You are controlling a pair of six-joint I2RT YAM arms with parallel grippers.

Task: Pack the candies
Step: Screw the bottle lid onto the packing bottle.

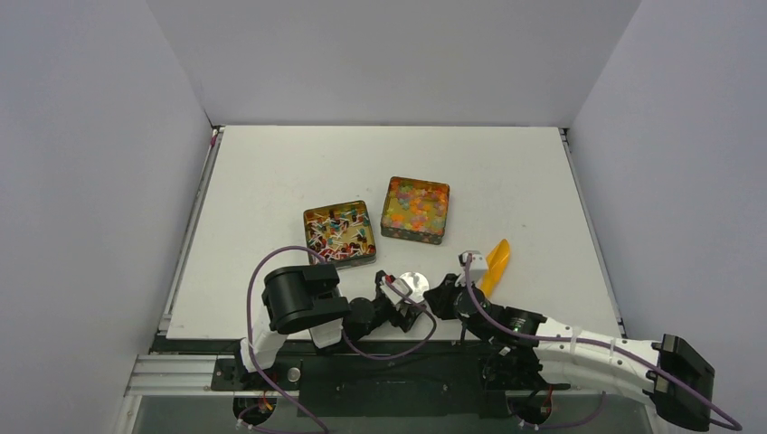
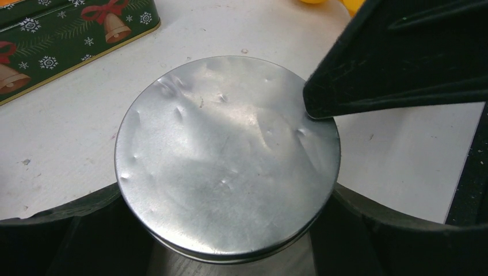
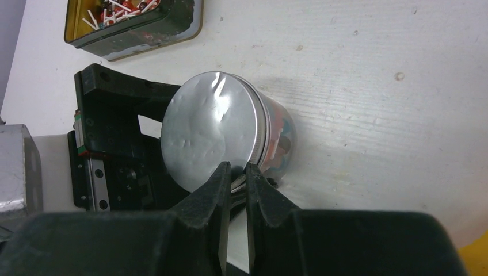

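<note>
A small round jar with a dented silver lid [image 1: 414,282] stands at the table's near edge. My left gripper [image 1: 405,306] is shut on the jar's body, one jaw on each side, and the lid [image 2: 227,155] fills the left wrist view. My right gripper [image 3: 237,169] is shut on the lid's rim [image 3: 207,132], fingertips almost touching. The jar's clear wall [image 3: 280,138] shows below the lid. Lollipops fill a square tin; colourful candies [image 1: 416,206] fill a second square tin. An orange scoop [image 1: 495,262] lies to the right.
The lollipop tin has a green Christmas-printed side [image 2: 57,40] close to the left of the round jar. The table's near edge and the arm bases sit right behind the grippers. White walls close in the table on three sides.
</note>
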